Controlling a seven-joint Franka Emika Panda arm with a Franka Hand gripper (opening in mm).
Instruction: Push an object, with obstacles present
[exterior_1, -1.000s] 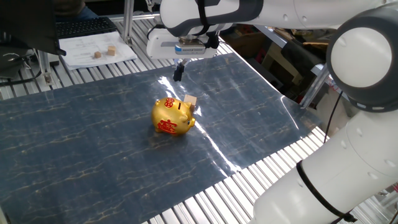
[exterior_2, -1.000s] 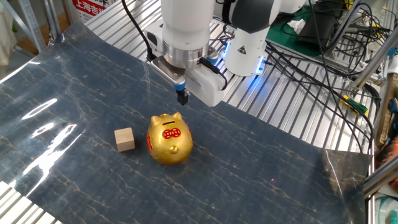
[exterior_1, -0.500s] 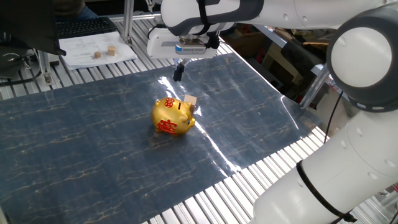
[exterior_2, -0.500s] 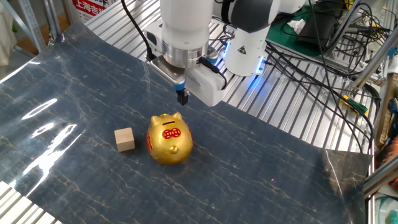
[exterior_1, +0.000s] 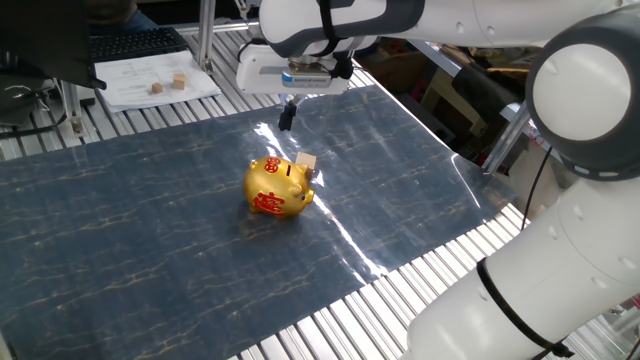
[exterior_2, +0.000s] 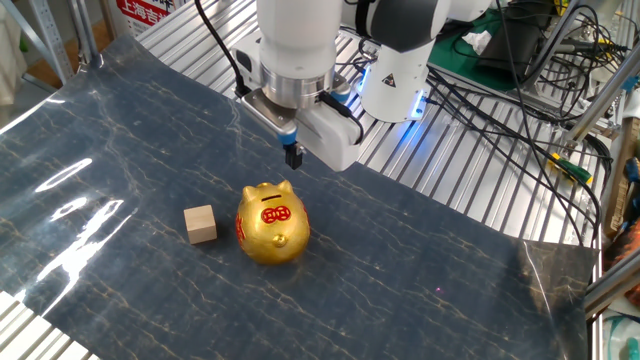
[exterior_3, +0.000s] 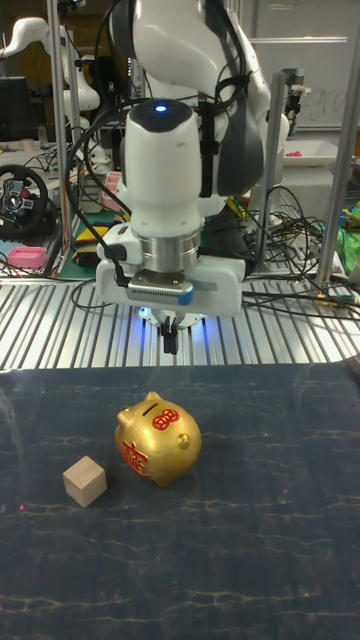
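Cube waiting beside the piggy bank, hand closed above

The hand hangs with fingers together, gripping nothing, above the desk behind the piggy bank. The wooden cube sits just beside the bank, apart from it. It looks light, stiff and likely to slide easily on the glossy mat; push a flat face squarely. Open mat lies away from the bank.

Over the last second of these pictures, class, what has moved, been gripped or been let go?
Nothing has visibly changed. The tool hangs in the same spot above the mat, behind the gold piggy bank, holding nothing, fingers close together. The small wooden cube sits beside the piggy bank where it was, untouched.
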